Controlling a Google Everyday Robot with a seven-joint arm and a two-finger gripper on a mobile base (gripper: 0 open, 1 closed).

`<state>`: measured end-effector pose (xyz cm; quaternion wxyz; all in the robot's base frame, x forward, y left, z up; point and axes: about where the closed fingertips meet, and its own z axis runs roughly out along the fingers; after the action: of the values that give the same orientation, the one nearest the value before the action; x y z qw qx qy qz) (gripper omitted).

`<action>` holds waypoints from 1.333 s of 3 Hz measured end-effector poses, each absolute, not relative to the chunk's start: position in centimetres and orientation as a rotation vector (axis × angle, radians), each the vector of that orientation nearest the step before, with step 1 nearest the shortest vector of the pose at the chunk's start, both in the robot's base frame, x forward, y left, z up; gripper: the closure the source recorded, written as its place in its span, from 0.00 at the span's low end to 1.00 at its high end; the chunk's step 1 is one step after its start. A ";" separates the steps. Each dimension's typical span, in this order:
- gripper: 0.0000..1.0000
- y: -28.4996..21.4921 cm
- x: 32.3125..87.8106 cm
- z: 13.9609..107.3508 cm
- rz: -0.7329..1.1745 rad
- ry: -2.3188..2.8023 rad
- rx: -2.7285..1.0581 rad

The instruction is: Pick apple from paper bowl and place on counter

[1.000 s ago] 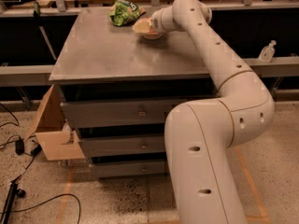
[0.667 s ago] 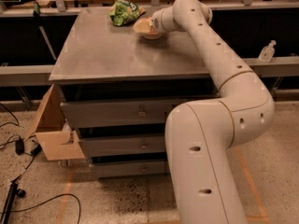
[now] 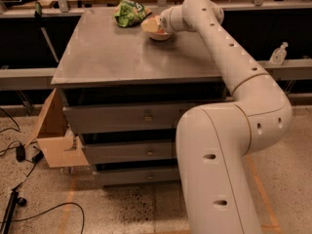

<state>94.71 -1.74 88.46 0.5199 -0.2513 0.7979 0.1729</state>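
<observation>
- An open cardboard box (image 3: 52, 130) sits on the floor against the left side of the drawers.
- The grey table (image 3: 122, 52) tops the three-drawer cabinet.
- A green snack bag (image 3: 128, 12) lies near the table's far edge.
- Just right of the bag, the claw (image 3: 151, 24) is low over the paper bowl (image 3: 164, 35); whether it is spread or pinching cannot be told.
- The apple cannot be made out with certainty.
- The white arm (image 3: 234, 57) reaches in from the right.

Counter (image 3: 122, 52) matte grey; paper bowl (image 3: 163, 35) matte white; snack bag (image 3: 129, 12) glossy, beside bowl; gripper (image 3: 153, 25) smooth plastic, over bowl.
</observation>
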 end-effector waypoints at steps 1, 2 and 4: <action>1.00 -2.2 94.5 90.0 0.375 1.870 -0.617; 1.00 -2.2 94.1 90.8 0.320 1.842 -0.651; 1.00 -1.3 93.1 91.4 0.215 1.804 -0.767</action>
<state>93.05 -1.29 91.44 0.5520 -0.3242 0.7629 0.0907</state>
